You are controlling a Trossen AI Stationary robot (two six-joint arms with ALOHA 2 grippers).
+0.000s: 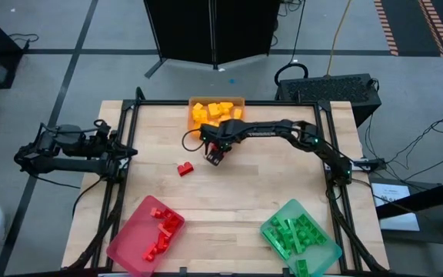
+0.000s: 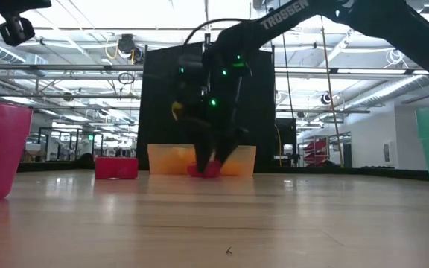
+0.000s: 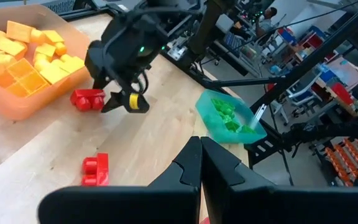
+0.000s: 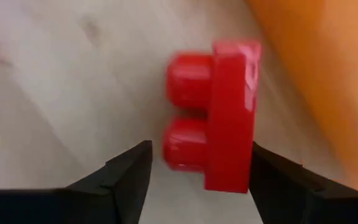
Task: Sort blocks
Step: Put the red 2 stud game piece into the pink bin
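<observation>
A red two-stud block (image 4: 219, 115) lies on its side on the table, close beside the orange tray (image 1: 194, 102). My right gripper (image 1: 214, 155) is open and low over it; in the right wrist view its fingertips (image 4: 138, 155) stand to either side of the block's near end. A second red block (image 1: 184, 168) lies on the bare wood to the left of it. My left gripper (image 3: 201, 155) is shut and waits at the table's left edge (image 1: 131, 151).
The orange tray at the far edge holds yellow and orange blocks (image 1: 215, 112). A pink-red tray (image 1: 126, 245) with red blocks sits at the near left. A teal-green tray (image 1: 328, 248) with green blocks sits at the near right. Bare wood lies between them.
</observation>
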